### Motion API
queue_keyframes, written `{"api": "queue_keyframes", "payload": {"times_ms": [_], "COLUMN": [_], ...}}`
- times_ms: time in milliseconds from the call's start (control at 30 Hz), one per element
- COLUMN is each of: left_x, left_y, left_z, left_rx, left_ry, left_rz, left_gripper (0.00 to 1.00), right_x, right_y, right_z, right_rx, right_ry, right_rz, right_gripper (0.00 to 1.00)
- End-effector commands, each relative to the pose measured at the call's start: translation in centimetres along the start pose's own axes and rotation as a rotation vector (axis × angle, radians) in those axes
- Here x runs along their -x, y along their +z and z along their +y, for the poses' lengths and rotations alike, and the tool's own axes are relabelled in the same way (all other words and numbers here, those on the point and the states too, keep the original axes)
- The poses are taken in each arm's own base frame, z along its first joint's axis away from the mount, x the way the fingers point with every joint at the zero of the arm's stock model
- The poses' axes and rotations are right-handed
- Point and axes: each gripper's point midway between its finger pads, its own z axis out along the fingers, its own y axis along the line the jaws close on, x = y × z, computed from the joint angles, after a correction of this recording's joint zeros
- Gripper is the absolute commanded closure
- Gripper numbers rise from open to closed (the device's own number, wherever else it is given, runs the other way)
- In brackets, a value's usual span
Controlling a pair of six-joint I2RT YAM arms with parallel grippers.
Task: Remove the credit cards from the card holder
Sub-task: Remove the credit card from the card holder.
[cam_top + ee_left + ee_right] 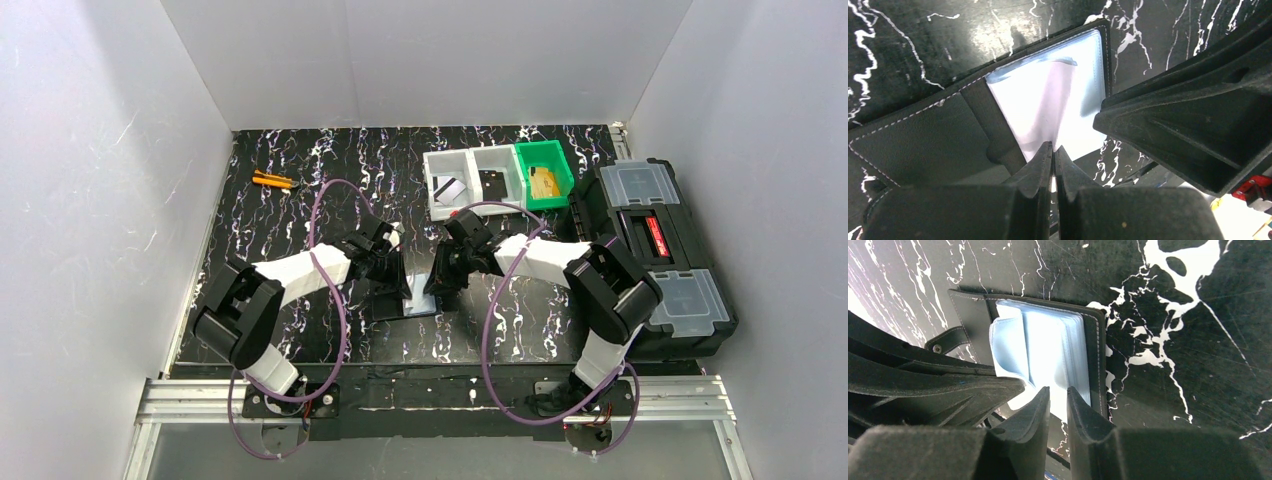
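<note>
The top view shows the black, white-veined counter (300, 170), the large black toolbox (655, 250) with clear lids at its right edge, and the grey and green bin row (470, 153) at the rear. The black folding card holder (420, 303) lies open near the counter's front centre, between both hands. All three views show its pale blue clear sleeves (1048, 340). The left hand (1053, 150) has its fingers pressed together at the sleeve edge. The right hand (1058, 392) has its fingers narrowly apart over the sleeves. One silvery credit card (450, 188) lies in the leftmost bin.
</note>
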Motion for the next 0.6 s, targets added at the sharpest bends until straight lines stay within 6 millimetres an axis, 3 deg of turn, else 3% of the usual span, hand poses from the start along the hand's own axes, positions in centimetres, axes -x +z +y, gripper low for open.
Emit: {"api": "queue_keyframes", "payload": {"times_ms": [0,400,567], "left_x": [-0.4,-0.4,-0.8], "left_y": [-1.2,-5.0,-5.5], "left_z": [1.4,5.1,6.7], "left_rx": [0.082,0.341,0.437], "left_ry": [-0.006,-0.001,0.007], "left_rz": [-0.019,-0.051,-0.026], "left_gripper": [1.0,0.72,0.7], "right_x": [0.6,0.2,0.2], "right_y": [0.4,1.1,1.0], "right_z": [1.3,-0.2,0.0], "right_rx": [0.025,-0.037,-0.031], "right_ry": [-0.012,0.017,0.014], "right_rz": [-0.001,0.019,0.021], "right_gripper": [0.76,0.81,0.82]}}
